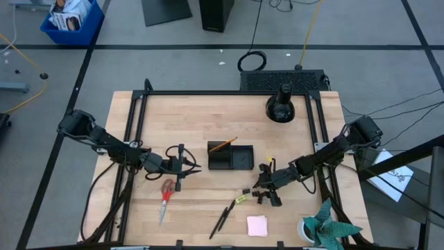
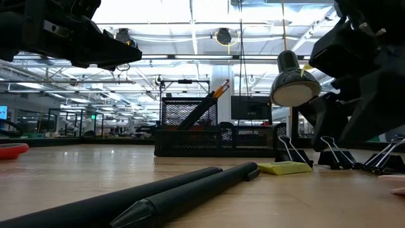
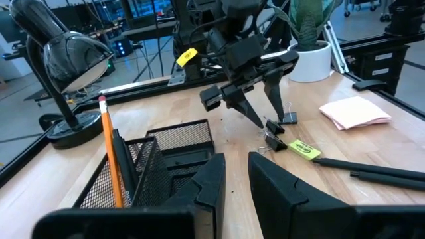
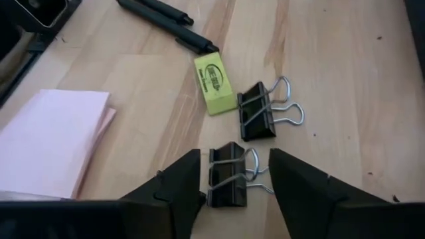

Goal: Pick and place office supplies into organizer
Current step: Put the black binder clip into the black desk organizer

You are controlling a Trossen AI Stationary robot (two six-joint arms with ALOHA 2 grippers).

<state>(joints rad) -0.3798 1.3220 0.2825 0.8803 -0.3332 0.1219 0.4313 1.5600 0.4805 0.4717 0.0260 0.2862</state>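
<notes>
The black mesh organizer (image 1: 230, 157) stands mid-table with an orange pencil (image 1: 223, 145) leaning in its left compartment; both also show in the left wrist view (image 3: 106, 153). My right gripper (image 4: 234, 182) is open and low over the table, with its fingers on either side of a black binder clip (image 4: 228, 174) that lies flat on the wood. A second clip (image 4: 255, 111) and the yellow item (image 4: 214, 74) lie just beyond it. My left gripper (image 1: 186, 165) is narrowly open and empty, left of the organizer and above the red-handled scissors (image 1: 166, 194).
Two black pens (image 1: 223, 217) and the pink sticky-note pad (image 1: 257, 225) lie near the front edge. The teal paper plant in a white cup (image 1: 325, 228) stands at the front right. A black desk lamp (image 1: 280, 104) stands at the back right.
</notes>
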